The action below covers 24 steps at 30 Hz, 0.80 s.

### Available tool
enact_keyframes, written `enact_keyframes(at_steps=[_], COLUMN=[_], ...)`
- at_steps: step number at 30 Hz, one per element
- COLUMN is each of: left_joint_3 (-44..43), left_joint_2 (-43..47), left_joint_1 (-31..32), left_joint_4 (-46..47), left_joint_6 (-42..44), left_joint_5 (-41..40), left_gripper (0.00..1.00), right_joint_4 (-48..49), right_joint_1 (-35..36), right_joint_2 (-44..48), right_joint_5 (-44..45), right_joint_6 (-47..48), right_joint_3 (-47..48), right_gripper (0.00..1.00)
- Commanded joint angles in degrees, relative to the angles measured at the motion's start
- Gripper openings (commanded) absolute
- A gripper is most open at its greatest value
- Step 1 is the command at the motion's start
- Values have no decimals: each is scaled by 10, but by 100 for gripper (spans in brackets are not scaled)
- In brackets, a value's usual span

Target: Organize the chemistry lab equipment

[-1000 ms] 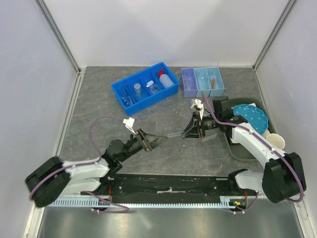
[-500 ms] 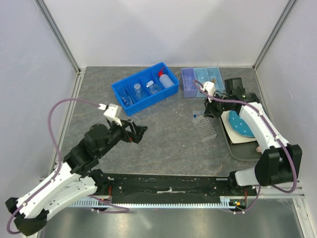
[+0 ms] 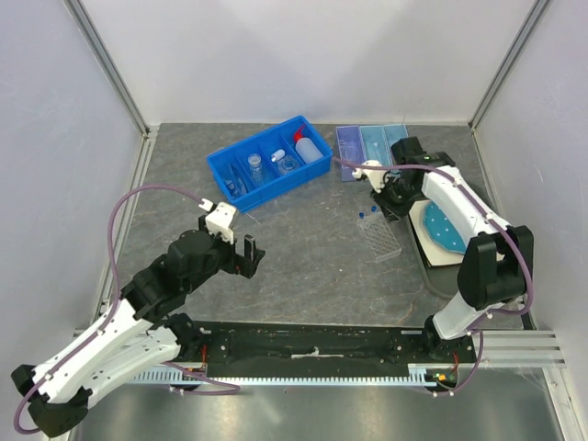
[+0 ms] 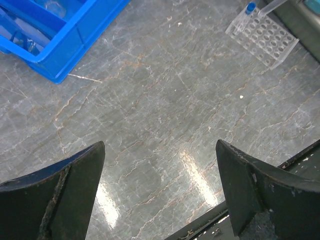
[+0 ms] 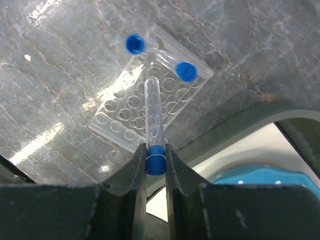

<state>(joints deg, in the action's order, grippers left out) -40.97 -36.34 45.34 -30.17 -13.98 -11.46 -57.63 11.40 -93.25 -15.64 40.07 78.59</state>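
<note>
My right gripper (image 5: 155, 150) is shut on the blue cap of a clear test tube (image 5: 153, 107) and holds it, closed end down, over the clear tube rack (image 5: 120, 120). Two blue-capped tubes (image 5: 134, 43) (image 5: 186, 71) stand in the rack's far end. In the top view the right gripper (image 3: 387, 206) hangs just above the rack (image 3: 382, 239). My left gripper (image 3: 249, 254) is open and empty over bare table at the left (image 4: 160, 190). The rack also shows in the left wrist view (image 4: 267, 37).
A blue bin (image 3: 241, 194) at the back holds the red-capped squeeze bottle (image 3: 309, 147) and small glass flasks (image 3: 255, 167). Small pale trays (image 3: 367, 145) stand behind the rack. A teal dotted plate (image 3: 445, 227) lies on a dark tray (image 3: 448, 278) at the right.
The two grippers met at the table's middle a second ago. The right gripper has carried the tube back to the rack; the left arm has pulled back left and risen, open.
</note>
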Motion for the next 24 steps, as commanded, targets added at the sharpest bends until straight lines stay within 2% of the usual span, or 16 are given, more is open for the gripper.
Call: enact_keyframes(at_steps=[1,9,24], left_joint_3=[0,5,10], left_joint_2=[24,44,58], left_joint_1=[-3,-3,-4], left_joint_4=[6,0,-2], left_joint_6=[27,21,12], left_joint_5=[-10,-4,0], left_gripper=[97,97,97], right_joint_4=[-21,-14,1], right_joint_1=[52,94,123], right_joint_2=[2,-29,-69], right_joint_5=[60,121,152], right_joint_6=[1,-21,-34], right_joint_3=[10,16,21], right_gripper=[11,12,13])
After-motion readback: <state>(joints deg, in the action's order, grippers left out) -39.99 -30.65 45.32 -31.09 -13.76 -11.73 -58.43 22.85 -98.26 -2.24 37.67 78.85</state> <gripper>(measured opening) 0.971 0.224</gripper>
